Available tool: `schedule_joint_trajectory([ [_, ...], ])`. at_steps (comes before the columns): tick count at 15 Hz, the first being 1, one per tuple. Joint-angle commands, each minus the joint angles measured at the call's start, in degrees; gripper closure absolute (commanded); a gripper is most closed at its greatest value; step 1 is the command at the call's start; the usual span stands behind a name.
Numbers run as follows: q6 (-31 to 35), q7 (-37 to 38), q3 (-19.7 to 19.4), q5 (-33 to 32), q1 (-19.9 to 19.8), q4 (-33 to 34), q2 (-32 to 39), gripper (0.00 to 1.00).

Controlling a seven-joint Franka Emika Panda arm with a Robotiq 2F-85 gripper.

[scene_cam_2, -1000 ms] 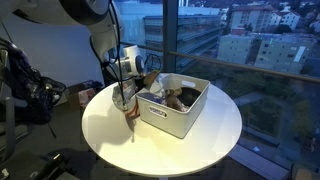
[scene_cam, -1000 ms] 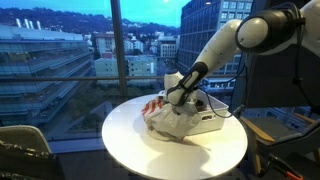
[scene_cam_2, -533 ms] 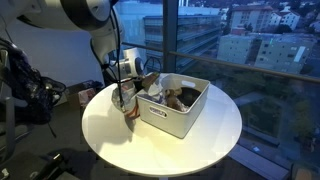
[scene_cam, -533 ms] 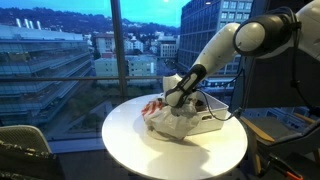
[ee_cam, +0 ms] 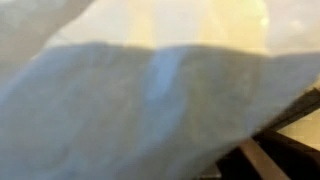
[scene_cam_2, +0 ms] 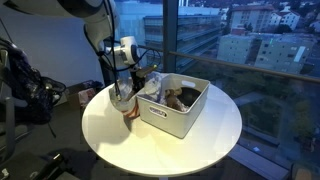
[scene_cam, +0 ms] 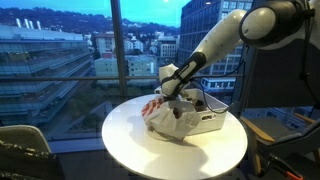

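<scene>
Dusk-lit city blocks behind tall window glass [scene_cam: 60, 50] form the backdrop in both exterior views. Before it stands a round white table [scene_cam: 125, 150], the work surface. From the upper corner of an exterior view the white arm [scene_cam: 215, 40] slopes down toward the table's middle. A white bin [scene_cam_2: 185, 118] sits on the table, open at the top, with dark items [scene_cam_2: 183, 97] heaped inside. Against the bin's corner, on the tabletop, lies a pale plastic bag [scene_cam: 172, 122] in a loose mound. Reddish print shows at its edge. The gripper [scene_cam: 172, 88] hangs directly over the mound, close beside the bin wall, fingers pointing down. The wrist view is filled by the bag [ee_cam: 130, 110], blurred and very near the lens, so the fingers themselves are hidden. Whether the jaws stand narrow on a fold or merely press into the bag cannot be told. Judged from this pose, the step in hand is the taking hold of the bag at the bin's corner. A lift from here calls for a firm pinch on a gathered fold and a straight rise clear of the bin rim, lest the bag snag.
</scene>
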Motion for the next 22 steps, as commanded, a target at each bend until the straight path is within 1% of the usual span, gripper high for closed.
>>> schedule_joint_trajectory([
  [1, -6.5, 1.52, 1.57, 1.9, -0.04, -1.31, -5.2, 0.95],
  [3, -9.9, 2.23, 2.17, 2.64, -0.01, -1.45, -7.35, 0.95],
  [6, -17.15, 2.38, 3.37, 4.6, -0.41, -1.01, -10.2, 0.95],
  [7, -21.19, -0.3, 5.17, 7.38, -1.71, -0.5, -11.07, 0.95],
  [9, -28.33, -3.36, 7.24, 12.62, -3.44, 0.99, -12.05, 0.95],
  [11, -35.44, -4.75, 8.29, 17.66, -4.63, 2.69, -12.95, 0.95],
  [13, -39.71, -3.29, 7.57, 19.6, -4.61, 3.05, -14.85, 0.95],
  [15, -40.6, -2.13, 6.52, 18.41, -4.17, 1.45, -18.15, 0.95],
  [17, -37.9, -0.96, 5.55, 16.24, -3.75, -1.46, -22.35, 0.95],
  [19, -34.21, 0.2, 5.0, 16.01, -4.28, -4.95, -27.09, 0.95],
  [22, -26.63, 2.29, 3.42, 15.94, -5.37, -10.07, -33.24, 0.95],
])
